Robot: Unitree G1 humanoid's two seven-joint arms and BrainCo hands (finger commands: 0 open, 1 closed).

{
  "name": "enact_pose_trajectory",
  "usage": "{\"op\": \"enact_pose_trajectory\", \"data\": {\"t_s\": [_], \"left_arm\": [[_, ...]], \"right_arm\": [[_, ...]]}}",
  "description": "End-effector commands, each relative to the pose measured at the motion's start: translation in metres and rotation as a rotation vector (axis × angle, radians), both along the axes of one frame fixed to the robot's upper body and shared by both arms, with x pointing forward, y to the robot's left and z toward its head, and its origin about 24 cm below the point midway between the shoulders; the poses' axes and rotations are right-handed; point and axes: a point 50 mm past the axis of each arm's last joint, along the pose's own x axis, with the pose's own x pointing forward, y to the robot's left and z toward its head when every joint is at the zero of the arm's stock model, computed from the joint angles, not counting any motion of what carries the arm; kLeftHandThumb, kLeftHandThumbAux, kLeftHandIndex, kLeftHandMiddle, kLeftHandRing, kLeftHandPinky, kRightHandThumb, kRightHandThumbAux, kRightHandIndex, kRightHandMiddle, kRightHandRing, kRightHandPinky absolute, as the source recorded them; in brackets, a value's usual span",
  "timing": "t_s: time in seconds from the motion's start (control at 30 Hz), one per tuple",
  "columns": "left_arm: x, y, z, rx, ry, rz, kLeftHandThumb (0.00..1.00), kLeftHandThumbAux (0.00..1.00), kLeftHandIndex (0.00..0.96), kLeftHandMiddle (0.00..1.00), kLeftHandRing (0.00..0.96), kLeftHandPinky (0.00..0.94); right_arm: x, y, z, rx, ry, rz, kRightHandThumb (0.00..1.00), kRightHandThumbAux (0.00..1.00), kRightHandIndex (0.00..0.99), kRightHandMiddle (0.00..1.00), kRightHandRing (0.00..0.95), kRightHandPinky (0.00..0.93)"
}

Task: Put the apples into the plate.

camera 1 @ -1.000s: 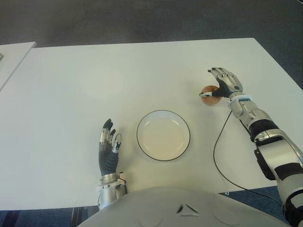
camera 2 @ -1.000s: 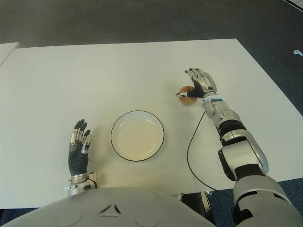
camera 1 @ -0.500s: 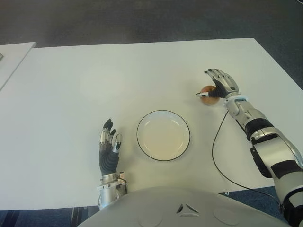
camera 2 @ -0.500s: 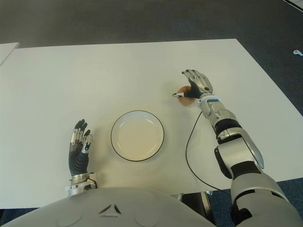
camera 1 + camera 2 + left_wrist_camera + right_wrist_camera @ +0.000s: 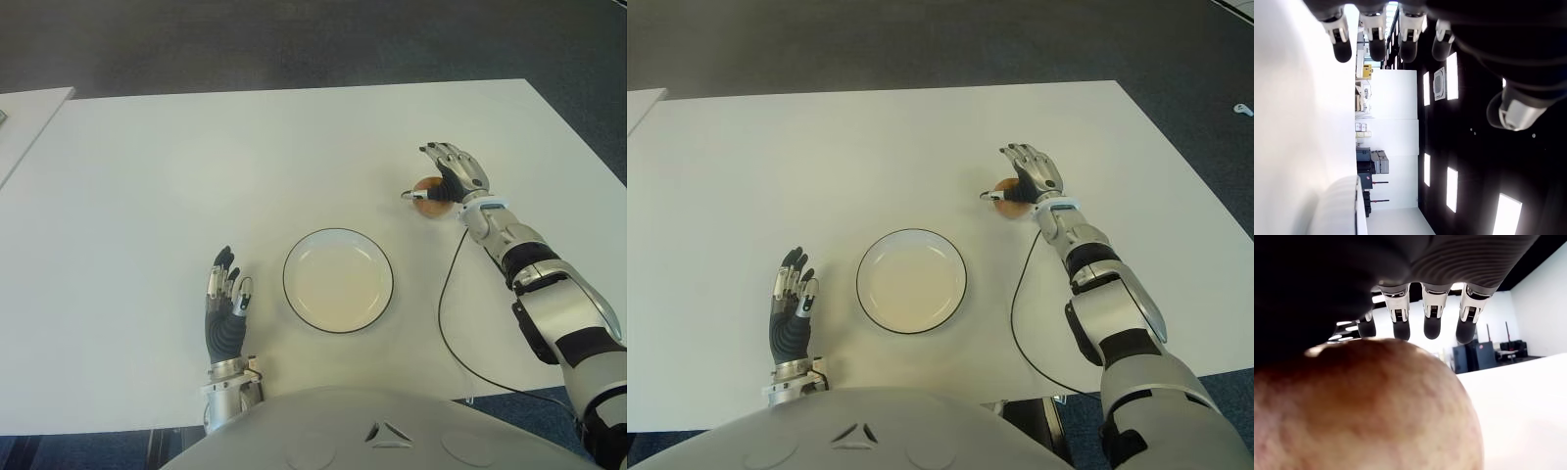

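Right eye view – right hand [image 5: 1024,181] hides apple [image 5: 1007,193] (partly)

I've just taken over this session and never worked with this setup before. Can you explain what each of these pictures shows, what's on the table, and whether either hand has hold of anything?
This is a humanoid robot with two arms, each ending in a hand of several fingers. The two wide pictures come from the stereo camera on its head, looking down at a white table; they show one scene from slightly different spots. The other two come from cameras on the wrists, each looking past its own fingers.

On the table, a white plate with a dark rim sits in front of the robot, with nothing in it. Only one apple is visible, farther away and to the plate's right.

The right hand is over that apple with fingers extended, not closed on it; its wrist view shows the apple right under the palm. The left hand is open, left of the plate, holding nothing.
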Motion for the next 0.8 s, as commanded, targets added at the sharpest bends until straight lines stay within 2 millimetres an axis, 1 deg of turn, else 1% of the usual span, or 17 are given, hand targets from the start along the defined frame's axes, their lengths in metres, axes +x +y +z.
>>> {"op": "enact_pose_trajectory", "data": {"t_s": [0.03, 0.23, 0.63, 0.8], "left_arm": [[-0.017, -0.006, -0.02, -0.034, 0.152, 0.037, 0.104, 0.439, 0.0, 0.0, 0.0, 0.0], [-0.017, -0.006, -0.02, -0.026, 0.148, 0.034, 0.099, 0.436, 0.0, 0.0, 0.0, 0.0], [-0.019, -0.007, -0.018, -0.029, 0.154, 0.027, 0.096, 0.446, 0.0, 0.0, 0.0, 0.0], [-0.02, -0.007, -0.017, -0.027, 0.153, 0.021, 0.097, 0.452, 0.0, 0.0, 0.0, 0.0]], "right_arm": [[-0.006, 0.005, -0.017, -0.014, 0.068, -0.005, 0.353, 0.398, 0.0, 0.0, 0.0, 0.0], [-0.008, 0.008, -0.021, -0.01, 0.083, 0.0, 0.347, 0.397, 0.0, 0.0, 0.0, 0.0], [-0.018, 0.013, -0.04, -0.016, 0.151, 0.0, 0.314, 0.402, 0.0, 0.0, 0.0, 0.0], [-0.021, 0.013, -0.043, -0.017, 0.17, -0.006, 0.307, 0.403, 0.0, 0.0, 0.0, 0.0]]}}
